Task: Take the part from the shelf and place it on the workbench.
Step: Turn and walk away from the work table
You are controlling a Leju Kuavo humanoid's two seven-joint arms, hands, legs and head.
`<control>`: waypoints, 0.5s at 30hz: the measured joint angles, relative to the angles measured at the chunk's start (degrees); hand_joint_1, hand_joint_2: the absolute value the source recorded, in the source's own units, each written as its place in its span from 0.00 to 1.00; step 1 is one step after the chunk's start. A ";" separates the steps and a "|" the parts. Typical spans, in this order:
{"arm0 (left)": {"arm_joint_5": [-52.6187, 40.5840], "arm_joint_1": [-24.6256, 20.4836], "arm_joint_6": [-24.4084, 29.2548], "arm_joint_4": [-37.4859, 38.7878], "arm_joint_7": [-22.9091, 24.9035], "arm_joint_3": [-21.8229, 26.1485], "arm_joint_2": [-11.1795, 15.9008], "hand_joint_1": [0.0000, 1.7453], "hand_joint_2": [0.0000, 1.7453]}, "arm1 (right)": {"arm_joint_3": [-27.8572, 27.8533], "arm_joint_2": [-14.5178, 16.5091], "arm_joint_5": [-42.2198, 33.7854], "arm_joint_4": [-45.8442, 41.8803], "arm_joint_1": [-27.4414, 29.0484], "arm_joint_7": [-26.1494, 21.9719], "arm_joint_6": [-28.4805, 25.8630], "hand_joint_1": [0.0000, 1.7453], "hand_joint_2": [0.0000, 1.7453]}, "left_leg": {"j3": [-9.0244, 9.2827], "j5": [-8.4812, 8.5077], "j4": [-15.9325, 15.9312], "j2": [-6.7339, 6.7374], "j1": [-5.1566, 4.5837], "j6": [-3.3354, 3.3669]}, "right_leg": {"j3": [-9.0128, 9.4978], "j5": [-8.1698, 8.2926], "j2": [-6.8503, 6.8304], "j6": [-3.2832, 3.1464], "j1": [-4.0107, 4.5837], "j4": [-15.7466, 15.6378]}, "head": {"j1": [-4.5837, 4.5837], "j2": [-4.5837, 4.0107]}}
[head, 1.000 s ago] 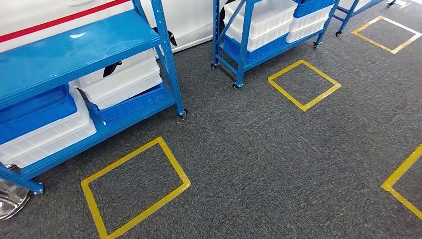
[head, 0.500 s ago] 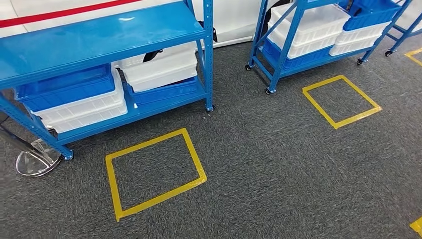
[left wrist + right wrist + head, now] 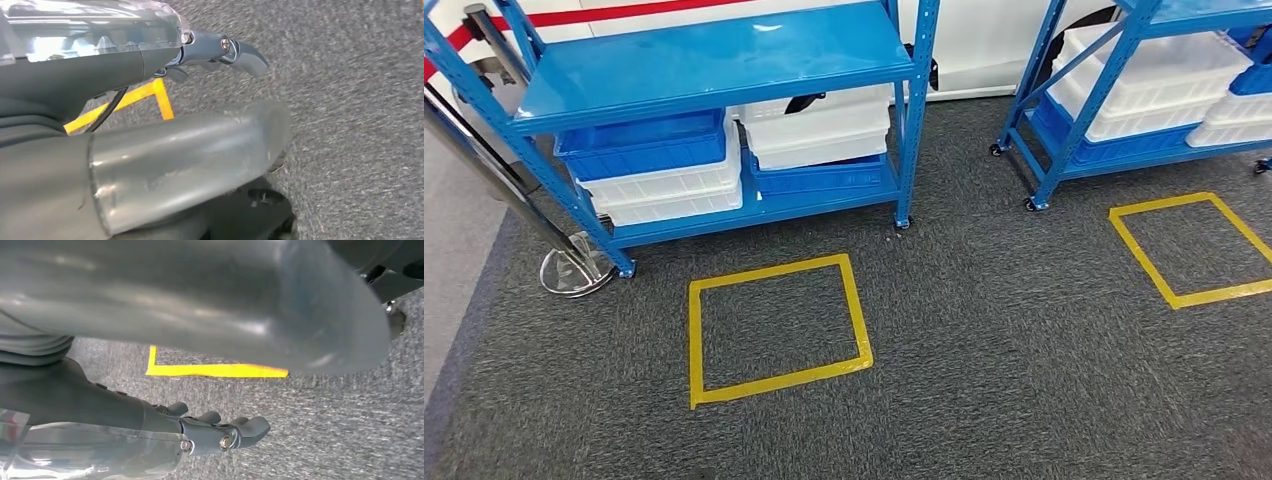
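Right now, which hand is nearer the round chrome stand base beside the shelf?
Left, probably. The stand base sits ahead and far left; the left hand hangs over carpet on that side, the right hand on the opposite side.

I see the blue painted-metal shelf rack [image 3: 714, 60]: glossy, top deck throws glare. White plastic bins [image 3: 819, 125] semi-matt, blue plastic crates [image 3: 639, 145] smooth. Dark grey carpet floor [image 3: 1024, 340] rough, matt; yellow tape square [image 3: 774, 325] smooth. Chrome round stand base [image 3: 574, 272] mirror-shiny. Left hand [image 3: 220, 50] dull grey, smooth, clear glossy cover.
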 joint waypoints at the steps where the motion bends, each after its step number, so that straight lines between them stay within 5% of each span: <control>1: 0.01 0.01 0.02 0.00 -0.01 -0.01 0.00 0.00 0.00 | -0.02 0.06 -0.01 0.01 0.04 -0.03 0.00 0.00 0.00 | -1.02 -1.39 2.18 1.74 -0.07 -0.10 | 0.03 0.10 -0.89 -0.43 0.01 -0.18 | -0.28 0.00; 2: 0.01 -0.06 0.02 0.01 -0.02 -0.02 -0.01 0.00 0.00 | -0.05 0.09 0.00 0.01 0.12 -0.07 -0.01 0.00 0.00 | -2.52 -3.39 5.57 3.65 -0.16 -0.16 | 0.01 0.10 -1.83 -0.73 0.23 -0.23 | -0.55 0.00; 4: 0.02 -0.19 0.03 0.01 -0.02 -0.04 0.00 0.00 0.00 | -0.16 0.14 0.01 0.02 0.26 -0.13 -0.02 0.00 0.00 | -5.92 -7.06 13.23 5.10 -0.19 -0.27 | -0.12 0.00 -3.74 -1.09 0.72 -0.19 | -0.82 0.01; 6: 0.02 -0.09 0.03 0.01 -0.04 -0.04 0.00 0.00 0.00 | -0.39 0.14 0.02 0.01 0.26 -0.22 -0.05 0.00 0.00 | -6.37 -7.10 15.30 5.45 -0.22 -0.10 | -0.07 -0.12 -5.56 -1.26 1.15 -0.17 | -0.83 0.01; 9: 0.02 0.03 -0.02 0.01 -0.14 -0.03 0.01 0.00 0.00 | -0.76 0.17 0.04 0.01 0.14 -0.54 -0.08 0.00 0.00 | -0.09 -2.27 4.65 8.33 -0.99 1.38 | 0.42 -0.44 -7.91 -1.26 1.74 -0.12 | -0.82 0.01; 11: 0.03 -0.13 -0.09 -0.01 -0.27 -0.04 -0.01 0.00 0.00 | -0.95 0.19 0.06 0.02 0.09 -0.65 -0.10 0.00 0.00 | 2.34 -1.11 -0.11 10.54 -1.73 2.45 | 0.62 -0.64 -9.10 -0.87 1.96 -0.06 | -0.79 0.01; 13: -0.04 -0.10 -0.15 -0.01 -0.37 -0.05 -0.02 0.00 0.00 | -1.01 0.19 0.09 0.03 -0.14 -0.69 -0.13 0.00 0.00 | 2.28 -0.98 -0.83 9.89 -1.88 2.88 | 0.90 -0.70 -10.28 -0.39 2.00 -0.20 | -0.82 0.01; 15: -0.13 0.10 -0.16 -0.01 -0.42 -0.08 -0.05 0.00 0.00 | -1.05 0.17 0.16 0.03 -0.34 -0.73 -0.14 0.00 0.00 | 2.64 -0.36 -1.74 8.52 -1.41 3.31 | 1.15 -1.40 -9.41 0.22 1.90 0.27 | -0.73 0.00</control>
